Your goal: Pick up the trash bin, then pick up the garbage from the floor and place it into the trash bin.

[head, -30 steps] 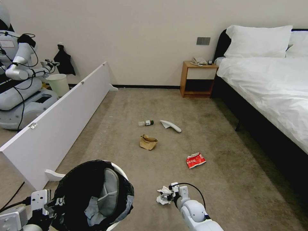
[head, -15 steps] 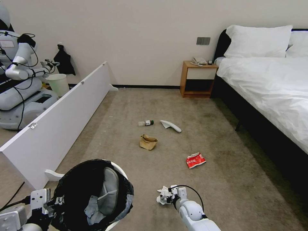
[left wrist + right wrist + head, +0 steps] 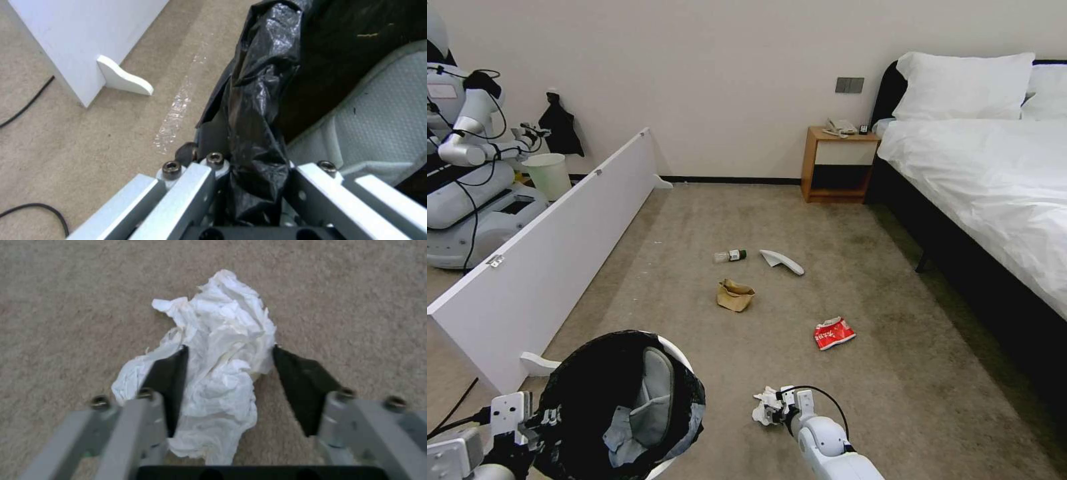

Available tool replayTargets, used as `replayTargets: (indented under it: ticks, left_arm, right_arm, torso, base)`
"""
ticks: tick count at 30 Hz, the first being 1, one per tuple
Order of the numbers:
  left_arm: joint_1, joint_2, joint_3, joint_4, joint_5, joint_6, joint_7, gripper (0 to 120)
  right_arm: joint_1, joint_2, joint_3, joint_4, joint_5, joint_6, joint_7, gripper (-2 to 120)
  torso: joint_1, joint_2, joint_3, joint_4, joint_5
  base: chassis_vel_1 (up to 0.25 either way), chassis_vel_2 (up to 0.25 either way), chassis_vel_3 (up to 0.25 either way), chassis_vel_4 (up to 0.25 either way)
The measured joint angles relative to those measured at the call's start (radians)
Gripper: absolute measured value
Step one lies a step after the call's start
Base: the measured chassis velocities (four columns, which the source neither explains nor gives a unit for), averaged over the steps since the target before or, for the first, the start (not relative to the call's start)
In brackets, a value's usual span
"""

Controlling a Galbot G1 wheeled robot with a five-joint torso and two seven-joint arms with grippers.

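While the left gripper [image 3: 537, 420] holds the trash bin [image 3: 620, 403] low at near left, the right gripper [image 3: 777, 410] sits at the crumpled tissue [image 3: 766, 405] on the floor [image 3: 894, 373]. From the left wrist, jaws pinch the liner [image 3: 258, 133]. From the right wrist, wide jaws straddle the tissue, lengthwise between both fingers [image 3: 171, 380].

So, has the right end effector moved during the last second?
Yes, slightly. In the head view the right end effector has lowered toward the floor, judged against the still red wrapper, and straddles the crumpled tissue.
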Motion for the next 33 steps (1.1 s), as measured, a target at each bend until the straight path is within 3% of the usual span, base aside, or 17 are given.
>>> replayTargets:
  ticks: [9,12,21,23,24,27,30,33]
  left_arm:
    - [0.000,0.000,-0.001,0.000,0.000,0.000,0.000,3]
    - [0.001,-0.001,0.001,0.000,0.000,0.000,0.000,3]
    - [0.001,-0.004,0.005,0.000,0.001,0.000,0.000,3]
    - [0.002,-0.004,0.005,0.000,0.001,0.000,0.000,3]
    - [0.004,-0.004,0.004,0.000,0.001,0.000,0.000,3]
    - [0.006,-0.004,0.004,0.000,0.001,0.000,0.000,3]
    - [0.006,-0.005,0.007,0.000,0.001,0.000,0.001,3]
    - [0.008,-0.005,0.011,0.001,0.001,0.000,0.000,3]
  right_arm:
    - [0.001,-0.001,0.001,0.000,-0.003,0.000,-0.001,16]
    - [-0.001,-0.006,0.002,0.009,-0.003,0.000,-0.001,0]
    - [-0.024,-0.029,-0.001,0.074,0.003,0.000,0.002,0]
    - [-0.041,-0.050,-0.001,0.150,0.016,0.000,0.008,0]
    - [-0.065,-0.084,-0.007,0.256,0.040,-0.001,0.015,0]
    - [-0.082,-0.110,-0.013,0.344,0.058,-0.002,0.018,0]
    - [-0.102,-0.170,-0.036,0.558,0.119,0.010,0.018,0]
    - [-0.092,-0.196,-0.052,0.661,0.164,0.021,0.014,0]
  torso:
    - [0.000,0.000,0.000,0.0000,0.0000]
    - [0.000,0.000,0.000,0.0000,0.0000]
    - [0.000,0.000,0.000,0.0000,0.0002]
    - [0.000,0.000,0.000,0.0002,0.0001]
    - [0.000,0.000,0.000,0.0001,0.0001]
    - [0.000,0.000,0.000,-0.0003,0.0001]
    - [0.000,0.000,0.000,-0.0002,0.0001]
    - [0.000,0.000,0.000,-0.0001,0.0001]
  base:
    - [0.000,0.000,0.000,0.000]
    - [0.000,0.000,0.000,0.000]
    - [0.000,0.000,0.000,0.000]
    - [0.000,0.000,0.000,0.000]
    - [0.000,0.000,0.000,0.000]
    - [0.000,0.000,0.000,0.000]
    - [0.000,0.000,0.000,0.000]
    - [0.000,0.000,0.000,0.000]
